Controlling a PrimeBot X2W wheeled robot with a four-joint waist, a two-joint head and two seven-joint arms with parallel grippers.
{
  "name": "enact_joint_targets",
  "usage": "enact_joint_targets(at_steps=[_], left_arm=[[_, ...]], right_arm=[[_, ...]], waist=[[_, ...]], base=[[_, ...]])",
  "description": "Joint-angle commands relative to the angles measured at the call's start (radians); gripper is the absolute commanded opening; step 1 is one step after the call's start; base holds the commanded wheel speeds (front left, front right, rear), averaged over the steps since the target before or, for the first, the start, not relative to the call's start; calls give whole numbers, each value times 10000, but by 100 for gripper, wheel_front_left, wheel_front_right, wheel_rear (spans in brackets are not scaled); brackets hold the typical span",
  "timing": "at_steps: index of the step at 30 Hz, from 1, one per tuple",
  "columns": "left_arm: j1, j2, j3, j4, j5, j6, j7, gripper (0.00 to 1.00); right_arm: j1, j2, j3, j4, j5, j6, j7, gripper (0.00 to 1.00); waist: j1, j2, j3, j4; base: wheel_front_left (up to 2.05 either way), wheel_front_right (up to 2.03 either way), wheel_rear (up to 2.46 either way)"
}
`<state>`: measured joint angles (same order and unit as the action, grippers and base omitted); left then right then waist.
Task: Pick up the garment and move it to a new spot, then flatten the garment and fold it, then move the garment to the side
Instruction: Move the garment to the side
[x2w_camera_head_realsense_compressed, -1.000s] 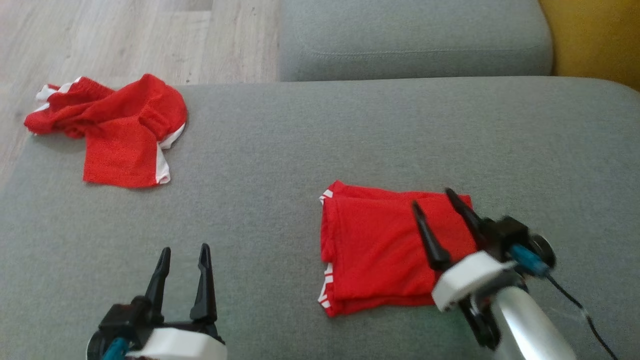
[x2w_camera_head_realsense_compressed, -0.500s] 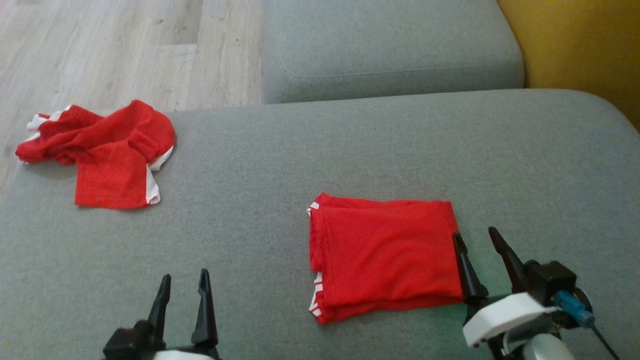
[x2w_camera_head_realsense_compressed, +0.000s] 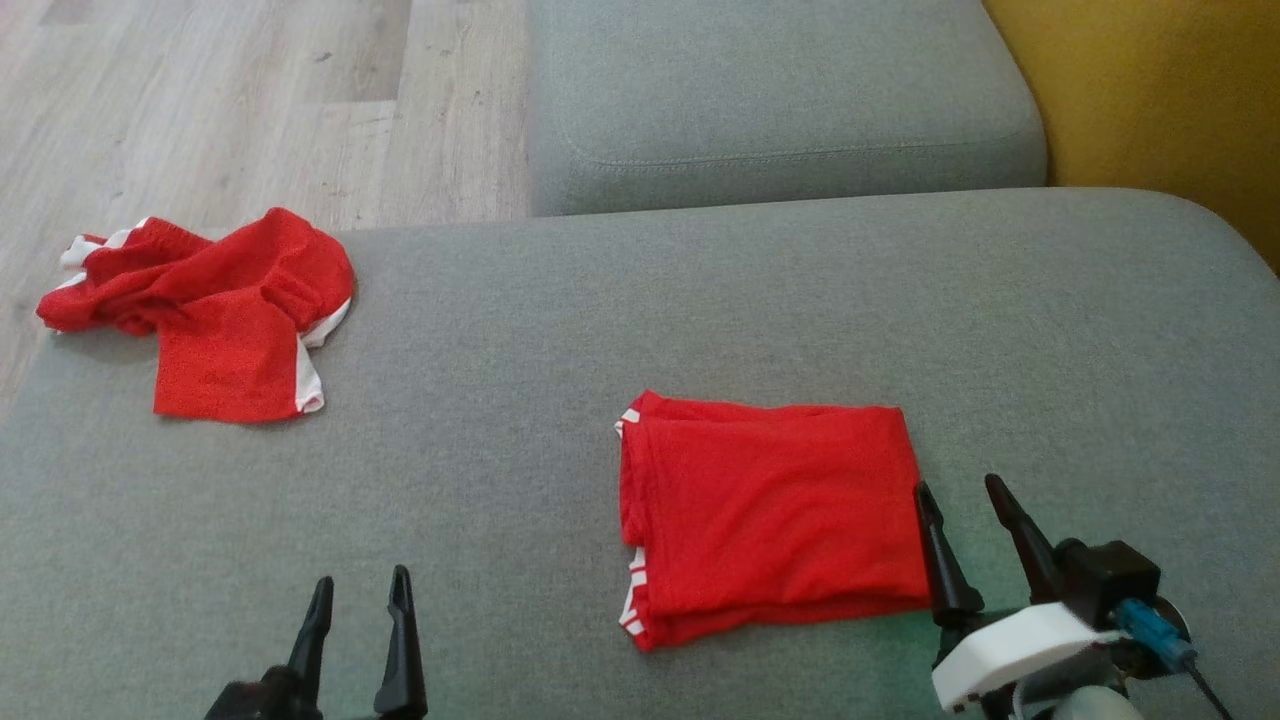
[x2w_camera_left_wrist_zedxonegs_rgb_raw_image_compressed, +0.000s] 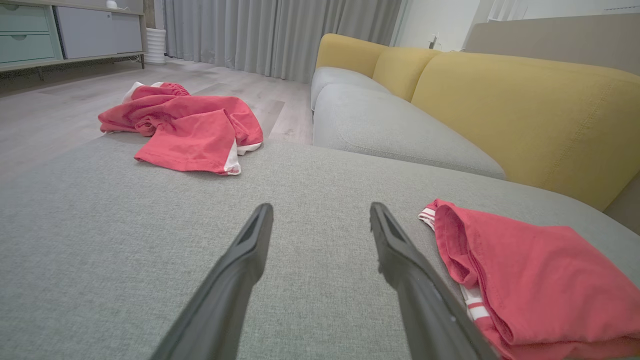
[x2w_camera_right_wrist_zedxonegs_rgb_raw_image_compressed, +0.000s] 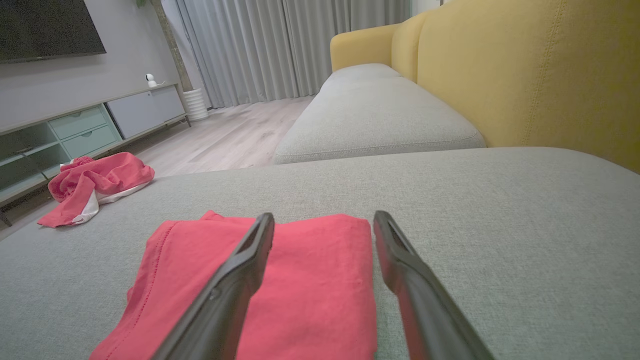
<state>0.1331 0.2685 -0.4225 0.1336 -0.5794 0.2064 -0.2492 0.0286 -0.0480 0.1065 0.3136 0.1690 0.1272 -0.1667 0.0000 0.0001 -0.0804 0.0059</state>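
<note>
A folded red garment (x2w_camera_head_realsense_compressed: 770, 520) with white trim lies flat on the grey seat cushion (x2w_camera_head_realsense_compressed: 560, 330), right of centre. My right gripper (x2w_camera_head_realsense_compressed: 956, 484) stands open just off its right edge, with nothing between the fingers. In the right wrist view the left finger of that gripper (x2w_camera_right_wrist_zedxonegs_rgb_raw_image_compressed: 324, 215) hangs over the garment (x2w_camera_right_wrist_zedxonegs_rgb_raw_image_compressed: 310, 280) and the right finger over bare cushion. My left gripper (x2w_camera_head_realsense_compressed: 360, 578) is open and empty at the lower left, well apart from the cloth. From the left wrist view (x2w_camera_left_wrist_zedxonegs_rgb_raw_image_compressed: 321, 206) the folded garment (x2w_camera_left_wrist_zedxonegs_rgb_raw_image_compressed: 540, 280) lies to the right.
A second red garment (x2w_camera_head_realsense_compressed: 220, 310), crumpled, sits at the cushion's far left corner by the edge. Beyond that edge is wooden floor (x2w_camera_head_realsense_compressed: 250, 100). Another grey cushion (x2w_camera_head_realsense_compressed: 780, 100) lies behind, and a yellow backrest (x2w_camera_head_realsense_compressed: 1150, 90) runs along the right.
My right gripper has drawn back off the folded garment toward the lower right, still open. The head camera shifted, and the left gripper sits lower in view.
</note>
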Motion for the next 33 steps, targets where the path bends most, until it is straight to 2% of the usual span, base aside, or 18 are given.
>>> enact_joint_targets(at_steps=[1,14,19,25,33], left_arm=[[-442,46,406,-250,105,-19,-125,100],[-516,26,355,-244,184,-62,-125,100],[-611,17,258,-216,221,-94,-103,100],[-661,-66,163,-137,220,-128,-97,100],[-696,-134,97,-4,239,-170,-103,100]], right_arm=[[-386,-22,174,-279,53,35,-81,100],[-603,-22,-90,-91,-8,35,74,100],[-1099,-22,-790,8,-555,35,699,100],[-1726,-22,-1660,512,-973,35,1933,100],[-2034,-22,-2113,1234,-1375,35,2899,100]], waist=[[0,-1,10,7],[0,-1,72,113],[0,-1,131,348],[0,-1,318,848],[0,-1,752,1514]], base=[[0,0,0],[0,0,0],[0,0,0],[0,0,0],[0,0,0]])
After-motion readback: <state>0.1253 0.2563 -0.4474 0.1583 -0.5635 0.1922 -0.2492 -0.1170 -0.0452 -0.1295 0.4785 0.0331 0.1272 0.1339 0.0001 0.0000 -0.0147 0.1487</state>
